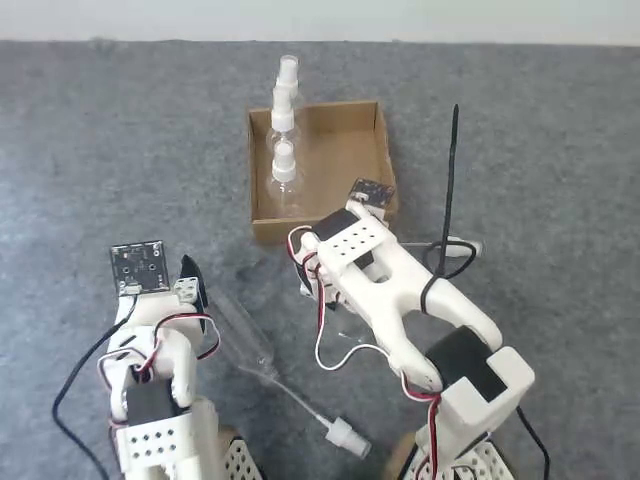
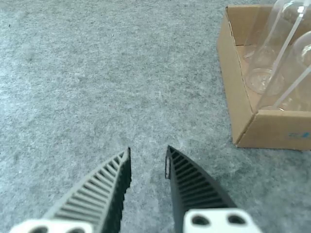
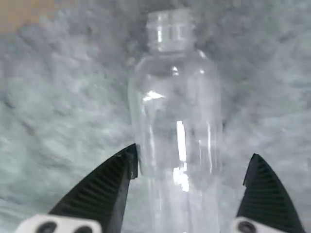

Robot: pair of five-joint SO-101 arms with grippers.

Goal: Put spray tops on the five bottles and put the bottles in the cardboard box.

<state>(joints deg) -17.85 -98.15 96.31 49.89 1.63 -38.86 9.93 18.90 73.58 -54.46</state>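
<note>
Right pincer [image 3: 194,153] spread | uncapped bottle [image 3: 175,107] between its fingers | left pincer [image 2: 148,149] parted, over carpet [image 2: 73,73]

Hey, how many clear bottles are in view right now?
5. Three capped bottles sit in the cardboard box, overlapping; one bottle lies on the carpet beside the left arm; one uncapped bottle is inside the open right claw. Others may be hidden.

Grey carpet [image 1: 100,130] — box [image 1: 280,231], bottle [image 1: 240,326], spray top [image 1: 346,437]
</note>
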